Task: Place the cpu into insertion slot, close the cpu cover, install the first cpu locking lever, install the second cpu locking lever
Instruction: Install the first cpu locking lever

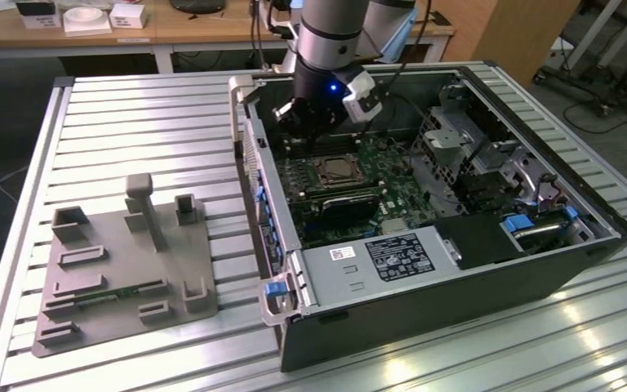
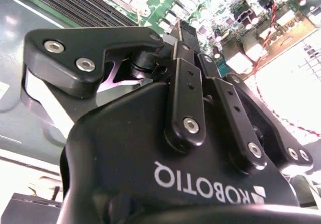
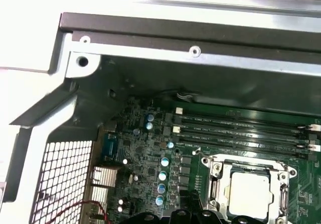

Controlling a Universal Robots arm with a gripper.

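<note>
Cpu [image 3: 249,193] is seen lying flat in the slot [image 1: 311,173], its pale metal top facing up. The cover [image 3: 223,184] appears to be folded down around it, so that the chip is framed by the cut-out. The socket is set in the green board [image 1: 401,204] inside the opened case [image 1: 455,286], which is laid on its side on the ribbed table [image 1: 128,122].

The arm [image 1: 330,33] is brought down steeply from the top of the exterior view, with the wrist held close to upright and the gripper [image 1: 304,135] pointed straight down into the case. The gripper is hung over the board near the case's far wall, just beside the socket's far corner and apart from the cpu; whether the board is touched cannot be told. A small blue light [image 1: 335,88] is lit on the wrist. The gripper is closed, and nothing is seen to be held in it.

In the first wrist view the long memory slots [image 3: 241,128] are seen just beyond the socket, between it and the case wall, and a mesh panel [image 3: 60,184] is seen further off along the board. A grey box [image 1: 390,257] with a white label is mounted at the case's near end. On the exterior view's left a grey fixture [image 1: 117,261] is set on the table, well apart from the case.
</note>
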